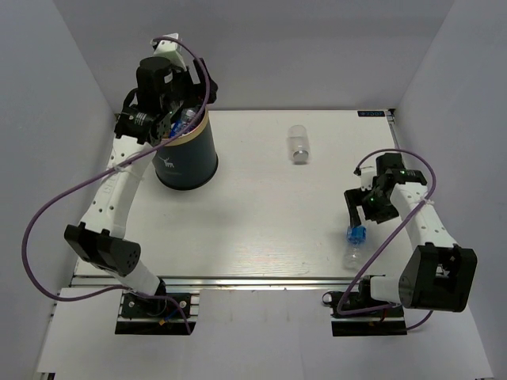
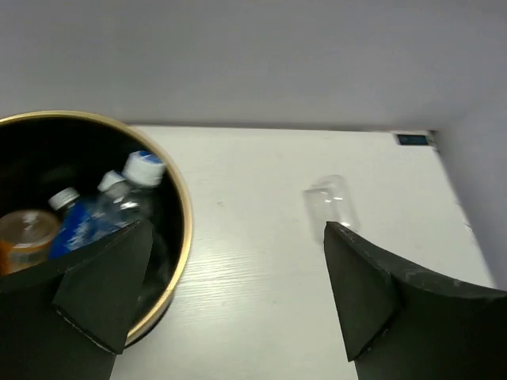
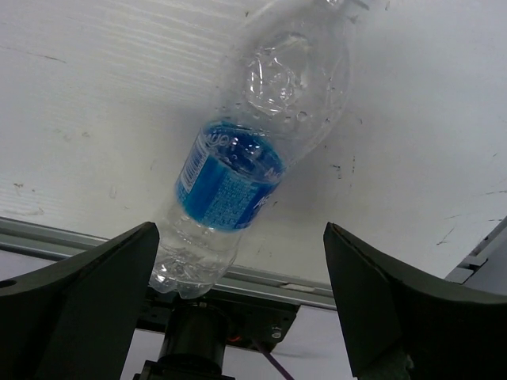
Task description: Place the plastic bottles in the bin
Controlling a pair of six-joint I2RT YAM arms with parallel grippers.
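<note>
The dark green bin (image 1: pixel 188 162) with a gold rim (image 2: pixel 181 207) stands at the table's far left. Inside it lie blue-labelled plastic bottles (image 2: pixel 93 223) and an orange one (image 2: pixel 24 231). My left gripper (image 1: pixel 176 120) hangs open over the bin's mouth, and the left wrist view shows nothing between its jaws (image 2: pixel 238 305). A plain clear bottle (image 1: pixel 299 143) (image 2: pixel 333 203) lies at the far middle of the table. A clear bottle with a blue label (image 1: pixel 354 240) (image 3: pixel 236 176) lies at the near right edge. My right gripper (image 1: pixel 367 207) (image 3: pixel 240 237) is open just above it, not touching.
The table's metal front rail (image 3: pixel 261 281) runs right under the blue-labelled bottle's base. The right arm's base (image 1: pixel 372 305) sits just below that. White walls close in the table on the left, back and right.
</note>
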